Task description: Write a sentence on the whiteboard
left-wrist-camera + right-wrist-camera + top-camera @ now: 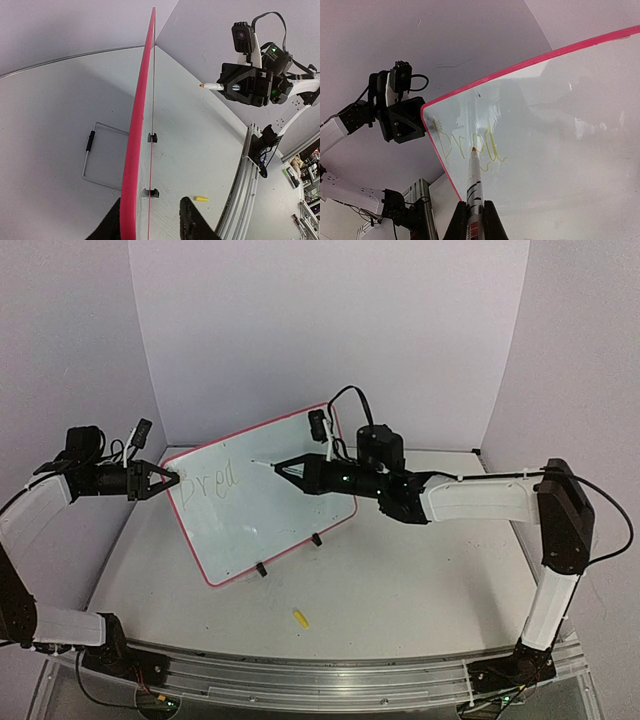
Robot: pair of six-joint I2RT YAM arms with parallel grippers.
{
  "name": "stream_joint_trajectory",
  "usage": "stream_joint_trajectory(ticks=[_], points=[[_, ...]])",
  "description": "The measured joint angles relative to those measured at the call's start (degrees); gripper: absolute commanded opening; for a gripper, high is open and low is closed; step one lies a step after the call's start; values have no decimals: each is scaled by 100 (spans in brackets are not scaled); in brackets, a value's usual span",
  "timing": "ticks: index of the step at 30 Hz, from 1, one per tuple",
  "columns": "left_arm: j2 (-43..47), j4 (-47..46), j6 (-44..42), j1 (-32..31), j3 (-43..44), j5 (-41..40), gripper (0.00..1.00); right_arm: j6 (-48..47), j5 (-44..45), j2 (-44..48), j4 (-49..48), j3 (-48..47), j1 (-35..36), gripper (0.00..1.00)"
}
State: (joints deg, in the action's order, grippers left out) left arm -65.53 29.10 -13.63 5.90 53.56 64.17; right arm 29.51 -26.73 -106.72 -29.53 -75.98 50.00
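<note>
Here, right hand [475, 206] clamping marker [474, 175], tip clear of whiteboard [560, 125], left hand [150, 202] parted astride its edge

We see the whiteboard [262, 515] standing on the table [420, 580], the left gripper [166, 480] at its left edge, the right gripper [284, 468] with a marker [264, 464] before its face, and a marker cap [300, 617] lying nearer us.

The right gripper [475, 212] has its black fingers closed on a slim white marker with an orange tip [474, 175], which points at the large glossy whiteboard with a pink-red border [560, 125]. The tip lies among the yellow-green lettering [447, 147] near the board's left corner. The black left gripper [412, 120] stands just beside that corner's border.
</note>
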Motion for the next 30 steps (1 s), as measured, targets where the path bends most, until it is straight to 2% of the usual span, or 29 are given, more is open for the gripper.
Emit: stream_joint_trajectory(ticks=[4,7,12,23,30], points=[[36,92,3,-1,0,-55,67,-11,30,3,2,84,0,0],[134,104,31,-1,0,-148,86,-16,53,12,8,147,0,0],[360,90,39,-1,0,-383,90,-54,114,172,34,272,0,0],[794,-106,467,-1,50,-1158,93,-246,237,898,282,515,0,0],[704,-57,630,-1,627,-1430,94,-377,244,1137,560,634,0,0]])
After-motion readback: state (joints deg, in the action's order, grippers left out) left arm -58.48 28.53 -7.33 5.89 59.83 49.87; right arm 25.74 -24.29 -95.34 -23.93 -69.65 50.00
